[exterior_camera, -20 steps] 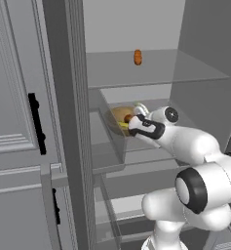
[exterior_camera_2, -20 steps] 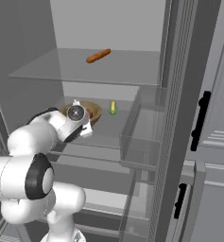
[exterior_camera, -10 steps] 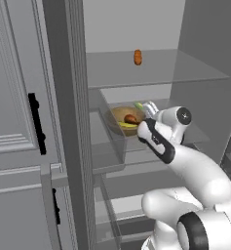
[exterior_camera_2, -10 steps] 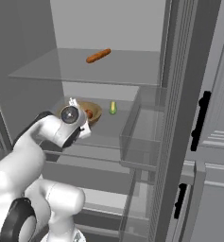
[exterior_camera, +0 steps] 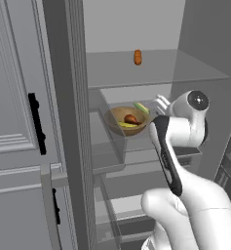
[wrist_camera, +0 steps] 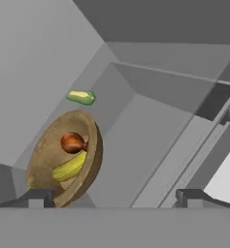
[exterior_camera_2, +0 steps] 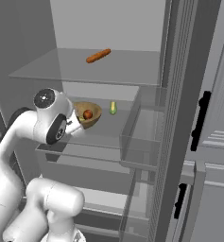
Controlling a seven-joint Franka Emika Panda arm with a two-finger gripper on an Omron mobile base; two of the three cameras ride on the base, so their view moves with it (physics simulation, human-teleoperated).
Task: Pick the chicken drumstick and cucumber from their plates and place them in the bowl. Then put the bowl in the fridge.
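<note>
The tan-brown bowl (exterior_camera: 118,117) (exterior_camera_2: 95,115) (wrist_camera: 44,160) stands on the middle glass shelf of the open fridge (exterior_camera: 151,68). In it lie the reddish-brown chicken drumstick (exterior_camera: 131,118) (exterior_camera_2: 88,114) (wrist_camera: 73,142) and the yellowish-green cucumber (exterior_camera: 127,125) (wrist_camera: 70,166). My gripper (wrist_camera: 114,198) (exterior_camera: 157,103) is open and holds nothing. It hangs just right of the bowl, a short way off it, with the bowl by its left fingertip (wrist_camera: 36,197). The plates are out of view.
A paler green piece (exterior_camera: 140,107) (exterior_camera_2: 113,108) (wrist_camera: 81,97) lies on the shelf behind the bowl. An orange sausage (exterior_camera: 138,57) (exterior_camera_2: 98,56) rests on the top shelf. The fridge door (exterior_camera: 14,122) with black handles (exterior_camera: 35,122) stands open at the left; clear door bins (exterior_camera_2: 142,137) flank the shelves.
The hand has drawn back from the bowl and the arm has folded up toward the base. The bowl stays on the shelf with both foods in it.
</note>
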